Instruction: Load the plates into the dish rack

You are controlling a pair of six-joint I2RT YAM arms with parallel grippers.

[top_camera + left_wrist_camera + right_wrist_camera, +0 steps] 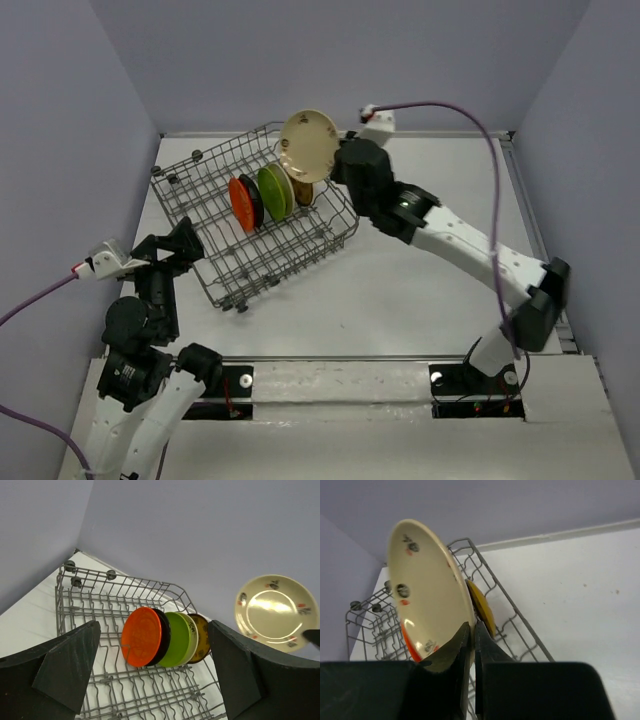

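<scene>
Now the last of 6 plates is being loaded. The cream plate (427,590) is clamped at its lower rim between the closed fingers of the right tool (470,630) and is held on edge in the air, above the fingertips and clear of the dish rack (200,185). Below and just beyond this tool, 5 plates are stood upright in 1 row between the tines: the brown-yellow plate (482,607) nearest the tool, then another cream plate, the lime green plate (274,192), the black plate (255,200) and the orange plate (241,204) farthest from it. The left tool (180,245) is held open and empty, with the rack's near end just ahead of its fingers. The rack is set askew on the desk (420,300).

A descent is judged to be called for next. The cream plate must be kept on edge, lined up with a free slot beside the brown-yellow plate, and lowered between the tines before the grip is released. Care is needed that the rack's outer wire is not struck.
</scene>
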